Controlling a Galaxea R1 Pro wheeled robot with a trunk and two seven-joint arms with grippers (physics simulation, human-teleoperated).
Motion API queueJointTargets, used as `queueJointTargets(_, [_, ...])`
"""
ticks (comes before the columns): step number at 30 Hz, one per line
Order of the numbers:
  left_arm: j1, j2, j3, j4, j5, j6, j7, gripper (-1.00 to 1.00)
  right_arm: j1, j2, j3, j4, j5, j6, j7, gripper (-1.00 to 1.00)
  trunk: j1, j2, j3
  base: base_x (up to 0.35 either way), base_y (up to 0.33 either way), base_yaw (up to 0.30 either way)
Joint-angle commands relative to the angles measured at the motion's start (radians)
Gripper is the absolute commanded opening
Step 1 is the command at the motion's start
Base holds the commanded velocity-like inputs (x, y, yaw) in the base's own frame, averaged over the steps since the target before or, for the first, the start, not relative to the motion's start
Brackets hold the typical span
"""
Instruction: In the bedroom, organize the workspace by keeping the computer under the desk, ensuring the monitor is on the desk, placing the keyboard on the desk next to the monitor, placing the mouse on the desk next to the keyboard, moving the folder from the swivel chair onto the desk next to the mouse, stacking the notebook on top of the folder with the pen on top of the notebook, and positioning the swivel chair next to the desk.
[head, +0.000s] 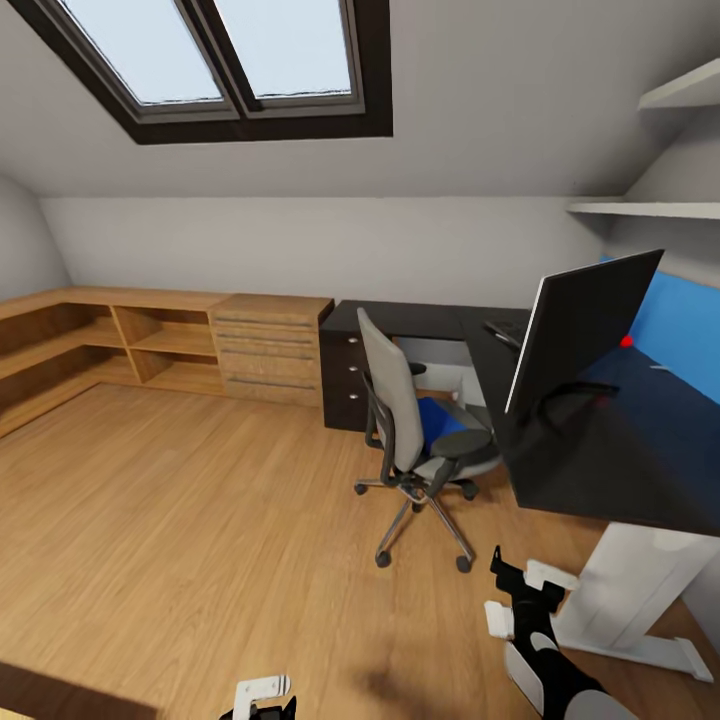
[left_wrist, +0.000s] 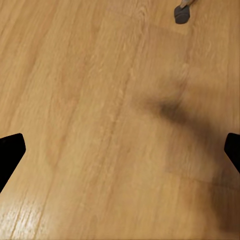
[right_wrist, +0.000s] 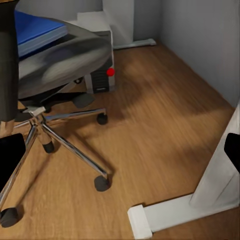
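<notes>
Beside the glossy black L-shaped desk (head: 600, 470), the grey upholstered swivel chair (head: 400, 420) was approached, the flat bright-blue folder (right_wrist: 35, 30) lying on its seat. Both claws, left (left_wrist: 120, 150) and right (right_wrist: 120, 150), were spread and empty. A reach to the folder was judged next.

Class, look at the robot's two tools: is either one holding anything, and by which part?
Nothing is held. The left tool and the right tool are both open over the wooden floor.
</notes>
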Motion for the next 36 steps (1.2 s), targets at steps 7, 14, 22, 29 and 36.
queueJointTargets(7, [0.000,0.000,0.001,-0.001,0.009,0.003,0.001,1.00,-0.001,-0.005,0.008,-0.020,0.004,-0.009,0.004,1.00,0.027,-0.050,-0.023,0.000,0.000,0.000])
queueJointTargets(14, [0.000,0.000,0.003,0.005,0.009,0.009,0.010,1.00,-0.001,-0.008,0.033,-0.026,0.031,-0.012,0.004,1.00,0.054,-0.099,-0.045,0.000,0.000,0.000])
queueJointTargets(22, [-0.002,-0.011,0.002,0.006,0.008,0.029,0.025,1.00,-0.001,-0.009,0.041,-0.026,0.058,-0.007,0.004,1.00,0.084,-0.155,-0.070,0.000,0.000,0.000])
queueJointTargets(29, [-0.006,-0.046,-0.002,-0.093,0.007,0.135,0.089,1.00,-0.001,-0.009,0.042,-0.024,0.063,-0.004,0.006,1.00,0.111,-0.204,-0.092,0.000,0.000,0.000])
queueJointTargets(36, [-0.032,-0.064,-0.003,-0.200,0.009,0.333,0.119,1.00,-0.001,-0.009,0.043,-0.023,0.064,-0.002,0.019,1.00,0.138,-0.253,-0.114,0.000,0.000,0.000])
